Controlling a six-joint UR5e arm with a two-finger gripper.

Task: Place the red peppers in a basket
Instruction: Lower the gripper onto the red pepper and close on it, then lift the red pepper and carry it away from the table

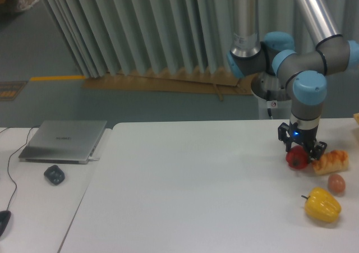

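The red pepper (296, 159) is small and glossy and sits on the white table (196, 180) at the far right. My gripper (303, 150) points straight down over it, with its fingers lowered on either side of the pepper's top. The jaws stand narrowly apart around the pepper, which still rests on the table. No basket shows clearly; only a tan sliver (356, 118) is cut off by the right edge.
A bread roll (331, 161) lies just right of the pepper, close to my right finger. A brown egg (336, 183) and a larger yellow pepper (322, 205) lie nearer the front. A laptop (64, 141) and a mouse (54, 175) are on the left table.
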